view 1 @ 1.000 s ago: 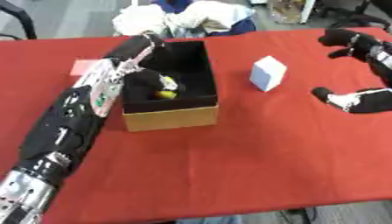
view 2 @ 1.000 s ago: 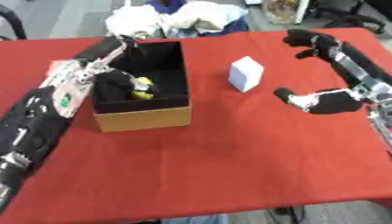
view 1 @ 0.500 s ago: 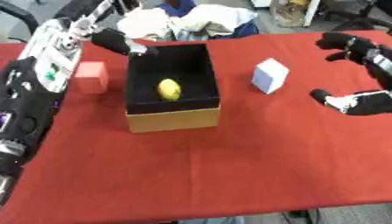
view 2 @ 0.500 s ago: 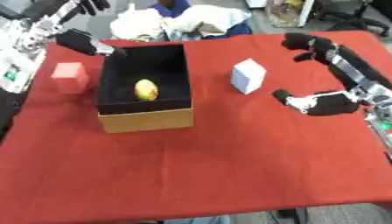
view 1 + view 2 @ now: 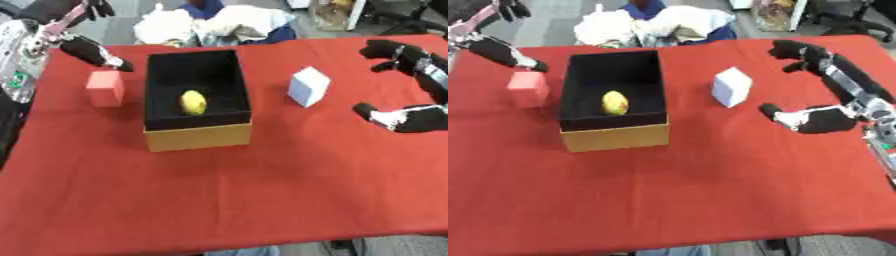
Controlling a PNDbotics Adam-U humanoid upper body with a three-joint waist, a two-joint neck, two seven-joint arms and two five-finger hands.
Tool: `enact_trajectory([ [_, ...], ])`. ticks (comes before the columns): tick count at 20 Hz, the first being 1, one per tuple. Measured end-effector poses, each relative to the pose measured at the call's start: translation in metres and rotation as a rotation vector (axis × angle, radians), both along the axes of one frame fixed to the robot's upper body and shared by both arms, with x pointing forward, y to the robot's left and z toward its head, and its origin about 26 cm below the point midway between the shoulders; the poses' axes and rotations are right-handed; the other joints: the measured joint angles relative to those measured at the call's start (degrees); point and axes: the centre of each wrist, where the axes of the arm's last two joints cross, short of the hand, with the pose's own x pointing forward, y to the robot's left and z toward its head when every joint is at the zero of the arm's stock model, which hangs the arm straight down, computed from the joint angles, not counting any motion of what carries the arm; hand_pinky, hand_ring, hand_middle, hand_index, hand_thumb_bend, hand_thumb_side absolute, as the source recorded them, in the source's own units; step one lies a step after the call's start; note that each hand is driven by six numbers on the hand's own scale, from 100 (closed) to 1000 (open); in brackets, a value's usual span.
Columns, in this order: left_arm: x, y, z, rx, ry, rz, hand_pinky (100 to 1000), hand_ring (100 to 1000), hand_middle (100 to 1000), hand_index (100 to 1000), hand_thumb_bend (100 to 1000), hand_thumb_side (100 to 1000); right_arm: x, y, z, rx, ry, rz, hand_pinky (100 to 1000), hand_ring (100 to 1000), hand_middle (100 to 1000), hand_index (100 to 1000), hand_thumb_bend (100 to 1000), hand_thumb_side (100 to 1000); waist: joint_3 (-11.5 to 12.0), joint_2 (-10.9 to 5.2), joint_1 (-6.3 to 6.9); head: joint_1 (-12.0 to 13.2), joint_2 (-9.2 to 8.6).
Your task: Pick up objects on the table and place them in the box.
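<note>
Black arms, silver-white joints; left hand (image 5: 83, 42) and right hand (image 5: 820, 75) black-fingered, black fingertips.

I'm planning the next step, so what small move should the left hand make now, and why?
Probably lower the left hand onto the pink cube just below it: the yellow oval object already lies in the black-lined cardboard box, while the cube is on the cloth.

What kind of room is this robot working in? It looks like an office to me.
Probably an office or lab set up for robot trials. A table under a red cloth holds test props: a box and foam-like cubes. An office chair stands behind on grey floor.
</note>
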Motion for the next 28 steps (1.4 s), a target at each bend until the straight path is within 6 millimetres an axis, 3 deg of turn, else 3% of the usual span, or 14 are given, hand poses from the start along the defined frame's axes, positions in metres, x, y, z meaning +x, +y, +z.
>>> enact_trajectory([
  [5,0.007,0.013,-0.018,0.061,0.061,0.052,689,680,666,761,935,468,0.000,0.000,0.000,0.000,0.000,0.000,812,915,860,984,405,262,-0.2,0.03,-0.31,0.0,0.00],
  [13,0.014,0.013,-0.044,0.096,0.138,0.098,677,666,651,748,902,427,0.000,0.000,0.000,0.000,0.000,0.000,812,915,860,984,400,267,-0.7,0.30,-0.38,-0.1,0.00],
  [24,0.016,0.018,-0.052,0.139,0.097,0.184,651,630,616,719,782,281,0.001,-0.001,0.000,0.000,0.001,-0.002,812,914,859,984,391,275,-1.3,0.63,-0.48,-0.1,0.00],
  [28,0.016,0.021,-0.056,0.169,0.073,0.225,651,630,616,717,769,275,0.001,0.000,0.000,0.001,0.000,-0.002,811,914,859,984,389,277,-1.5,0.82,-0.52,-0.1,0.00],
])
